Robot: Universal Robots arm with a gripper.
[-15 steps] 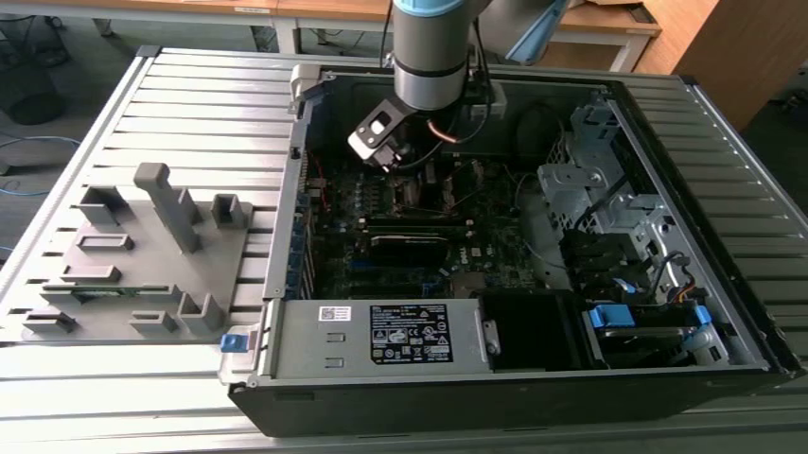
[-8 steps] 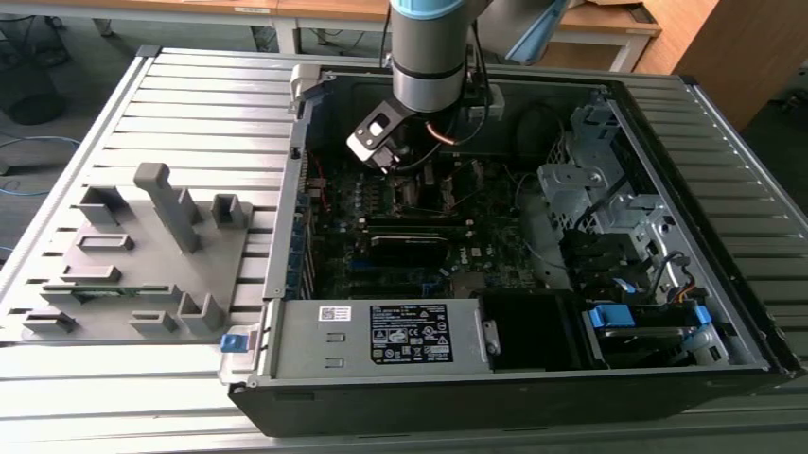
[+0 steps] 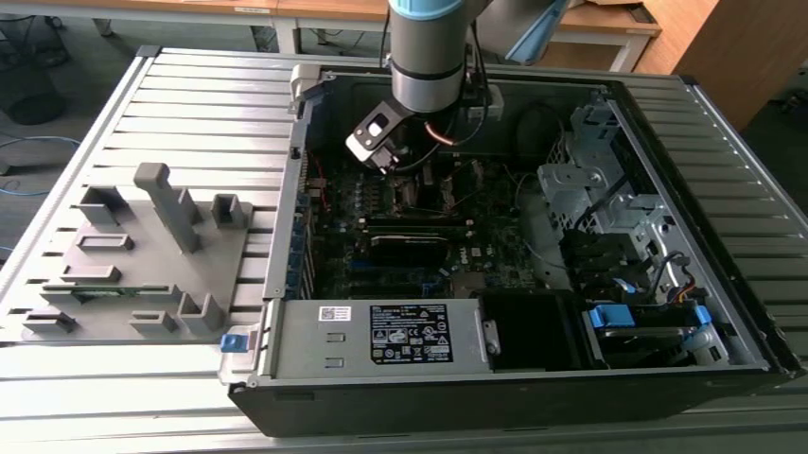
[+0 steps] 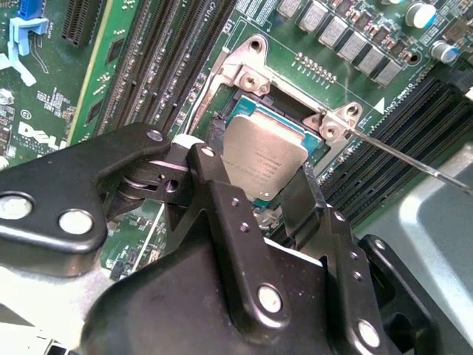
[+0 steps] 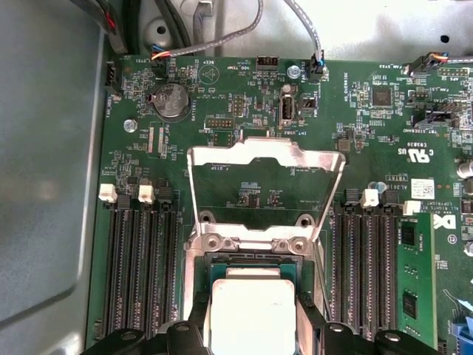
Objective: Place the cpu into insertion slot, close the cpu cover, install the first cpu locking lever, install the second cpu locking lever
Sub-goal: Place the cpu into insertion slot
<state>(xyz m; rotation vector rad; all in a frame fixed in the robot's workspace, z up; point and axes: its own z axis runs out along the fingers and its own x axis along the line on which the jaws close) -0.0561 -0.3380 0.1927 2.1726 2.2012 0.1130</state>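
Fingers [image 4: 222, 200] of the gripper [image 4: 259, 170] pinch the cpu [image 4: 264, 151] in the second wrist view, right over the insertion slot [image 5: 251, 260]. In the first wrist view we see the cpu cover [image 5: 266, 157] standing open beside it.

grey cpu [image 4: 262, 159] at insertion slot [image 4: 281, 111], cpu cover [image 5: 266, 151] flipped open

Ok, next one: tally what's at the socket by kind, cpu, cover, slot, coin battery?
cpu: 1, between the fingers
cpu cover: 1, flipped open
insertion slot: 1
coin cell battery: 1
Total: 4
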